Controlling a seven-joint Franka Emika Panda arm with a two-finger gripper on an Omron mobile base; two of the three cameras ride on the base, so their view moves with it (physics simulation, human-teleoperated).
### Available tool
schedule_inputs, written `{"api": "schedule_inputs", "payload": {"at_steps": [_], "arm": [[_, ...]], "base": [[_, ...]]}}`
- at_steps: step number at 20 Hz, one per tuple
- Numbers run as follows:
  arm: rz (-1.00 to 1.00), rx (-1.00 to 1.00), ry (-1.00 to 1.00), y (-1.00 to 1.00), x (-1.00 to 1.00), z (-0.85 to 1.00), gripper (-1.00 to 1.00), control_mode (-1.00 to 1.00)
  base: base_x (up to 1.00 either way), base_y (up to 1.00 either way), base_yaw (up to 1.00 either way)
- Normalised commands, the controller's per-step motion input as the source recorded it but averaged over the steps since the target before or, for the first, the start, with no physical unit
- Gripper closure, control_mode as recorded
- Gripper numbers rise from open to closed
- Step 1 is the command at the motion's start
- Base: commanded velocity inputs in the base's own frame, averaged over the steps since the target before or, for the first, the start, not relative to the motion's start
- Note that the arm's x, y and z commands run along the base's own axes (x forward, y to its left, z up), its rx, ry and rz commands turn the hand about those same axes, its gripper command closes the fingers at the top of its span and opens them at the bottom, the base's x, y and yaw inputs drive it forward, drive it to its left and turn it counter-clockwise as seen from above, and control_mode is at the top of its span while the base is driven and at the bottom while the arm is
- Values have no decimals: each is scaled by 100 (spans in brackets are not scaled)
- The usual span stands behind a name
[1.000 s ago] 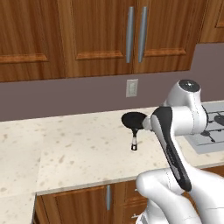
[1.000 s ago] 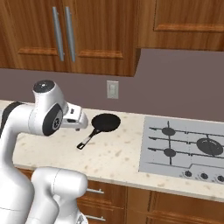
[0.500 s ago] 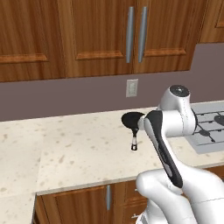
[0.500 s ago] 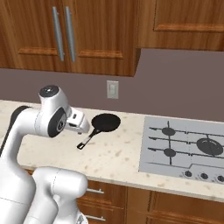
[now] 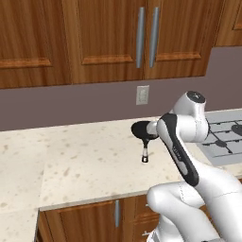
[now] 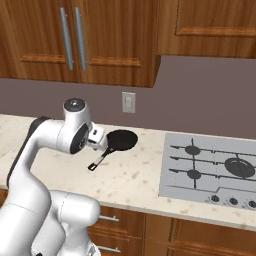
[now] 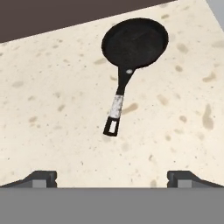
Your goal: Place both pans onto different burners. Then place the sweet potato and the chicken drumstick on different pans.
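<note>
One small round black frying pan [image 7: 134, 41] on the speckled cream tabletop [image 7: 52, 109].
Its handle points toward 7 o'clock in the hand view; bare tabletop surrounds it; the hand [image 7: 112, 178] hangs above, jaws wide apart, empty.

You see a black pan [image 7: 134, 41] with a grey-necked handle on a cream, brown-speckled counter [image 7: 57, 109]; grey cooktop [image 6: 210, 170], reddish-brown wood cabinets [image 5: 94, 42].

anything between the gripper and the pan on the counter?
Nothing. In the hand view, only bare speckled counter lies between the open gripper and the pan, whose handle points back toward the fingertips.
</note>
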Motion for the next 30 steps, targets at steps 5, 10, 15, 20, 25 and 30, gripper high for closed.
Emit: {"api": "schedule_inputs", "payload": {"at_steps": [5,10,15,20,25,30], "arm": [[0,-3,0,3,32,-22,-100,-100],[0,-4,0,8,29,-35,-100,-100],[2,-1,0,0,21,-42,-100,-100],[1,0,0,0,26,-37,-100,-100],[2,0,0,0,32,-19,-100,-100],[0,0,0,0,28,-10,-100,-100]], "base": [[0,0,0],[0,0,0],[0,0,0],[0,0,0],[0,0,0],[0,0,0]]}}
